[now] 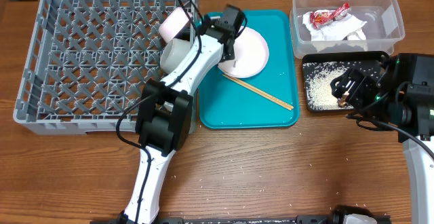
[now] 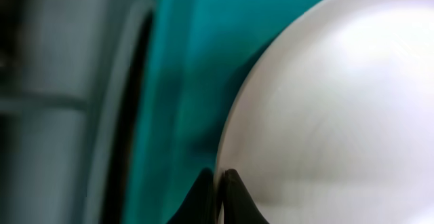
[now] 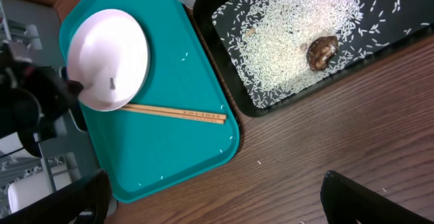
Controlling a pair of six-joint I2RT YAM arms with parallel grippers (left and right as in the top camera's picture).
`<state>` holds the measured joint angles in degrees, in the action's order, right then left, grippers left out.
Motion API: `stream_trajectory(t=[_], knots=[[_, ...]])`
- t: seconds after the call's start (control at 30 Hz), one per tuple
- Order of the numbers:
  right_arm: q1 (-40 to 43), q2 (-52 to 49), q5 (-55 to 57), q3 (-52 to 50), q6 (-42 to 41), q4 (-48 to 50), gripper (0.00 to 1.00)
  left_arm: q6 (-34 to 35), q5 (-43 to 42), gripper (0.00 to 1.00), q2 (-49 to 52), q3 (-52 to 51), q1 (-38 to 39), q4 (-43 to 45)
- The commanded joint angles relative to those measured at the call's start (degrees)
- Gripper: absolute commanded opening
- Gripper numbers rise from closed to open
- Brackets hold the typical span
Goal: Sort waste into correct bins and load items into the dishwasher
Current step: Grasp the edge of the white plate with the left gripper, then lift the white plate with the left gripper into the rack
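Wooden table [image 1: 271,170], seen from above. Grey rack [image 1: 81,61] at left; beside it, teal tray [image 1: 271,108] bearing plate [image 1: 251,51] and chopsticks [image 1: 261,91]. Left gripper [image 2: 218,183] pressed together, seemingly nipping plate's rim. Right gripper [image 1: 341,88] spread wide over black tray [image 1: 319,105] of rice [image 3: 291,34], holding nothing.

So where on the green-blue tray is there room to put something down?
Two bare patches on the teal tray: the near half, between the chopsticks and the front rim, and the far right corner beside the plate. The far left is crowded: the left gripper pinches the plate's rim.
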<state>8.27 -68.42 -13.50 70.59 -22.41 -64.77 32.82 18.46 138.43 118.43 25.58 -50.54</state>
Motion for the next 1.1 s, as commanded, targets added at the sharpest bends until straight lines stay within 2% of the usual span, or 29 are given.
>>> stream_trajectory(t=[0.0,0.17,0.4,0.53,0.67,1.07], knots=[[0.2,0.2,0.4,1.0,0.2,0.1,1.0,-11.9,15.1,0.04,-3.4,5.2,1.9,-2.1],[0.2,0.2,0.4,1.0,0.2,0.1,1.0,-18.8,32.0,0.04,-4.3,5.9,5.2,-4.2],[0.2,0.2,0.4,1.0,0.2,0.1,1.0,-19.1,52.7,0.04,-4.3,5.9,9.7,-5.1],[0.2,0.2,0.4,1.0,0.2,0.1,1.0,-19.1,60.2,0.04,-4.3,5.9,11.3,-5.0],[0.2,0.2,0.4,1.0,0.2,0.1,1.0,-19.4,63.1,0.04,-4.5,6.2,12.0,-5.2],[0.2,0.2,0.4,1.0,0.2,0.1,1.0,-20.7,62.9,0.04,-10.8,6.3,12.3,-5.1]])
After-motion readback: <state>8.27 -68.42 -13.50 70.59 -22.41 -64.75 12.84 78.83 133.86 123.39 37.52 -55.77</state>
